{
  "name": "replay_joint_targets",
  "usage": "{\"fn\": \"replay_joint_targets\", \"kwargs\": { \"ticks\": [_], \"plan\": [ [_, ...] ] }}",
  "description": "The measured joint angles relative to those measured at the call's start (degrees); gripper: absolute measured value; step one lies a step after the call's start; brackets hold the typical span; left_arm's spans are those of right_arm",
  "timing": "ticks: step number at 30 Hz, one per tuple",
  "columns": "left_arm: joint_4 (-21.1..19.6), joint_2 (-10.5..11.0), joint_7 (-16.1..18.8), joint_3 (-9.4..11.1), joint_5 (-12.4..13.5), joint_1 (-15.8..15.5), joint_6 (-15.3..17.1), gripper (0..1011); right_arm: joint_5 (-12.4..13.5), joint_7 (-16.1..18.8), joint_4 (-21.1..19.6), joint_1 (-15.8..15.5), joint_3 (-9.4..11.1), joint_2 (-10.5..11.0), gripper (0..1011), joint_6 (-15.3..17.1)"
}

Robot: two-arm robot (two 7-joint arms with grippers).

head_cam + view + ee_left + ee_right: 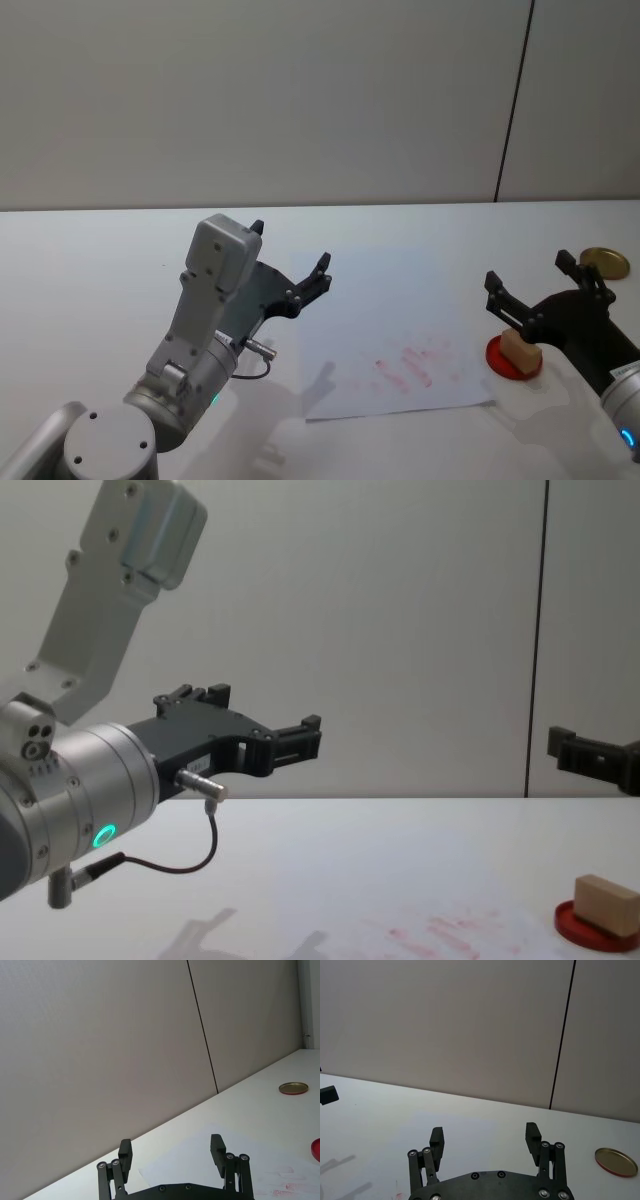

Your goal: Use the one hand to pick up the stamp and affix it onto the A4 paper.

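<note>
1. Fingers [533,1136] of our right gripper [532,276] stand spread, holding nothing, raised over the stamp [520,349].
2. We see the stamp resting on the red ink pad [497,358], just beside the right edge of the A4 paper [370,340].
3. Our left gripper [290,248] hangs spread near its left edge.
</note>
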Motion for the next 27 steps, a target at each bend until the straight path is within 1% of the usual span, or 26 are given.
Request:
{"fn": "replay_joint_targets", "kwargs": {
  "ticks": [21,27],
  "plan": [
    [0.0,0.0,0.0,0.0,0.0,0.0,0.0,993,0.0,0.07,0.08,0.03,0.04,0.0,1001,0.03],
    [0.0,0.0,0.0,0.0,0.0,0.0,0.0,993,0.3,1.29,1.07,0.69,0.35,0.14,1001,1.18]
  ]
}}
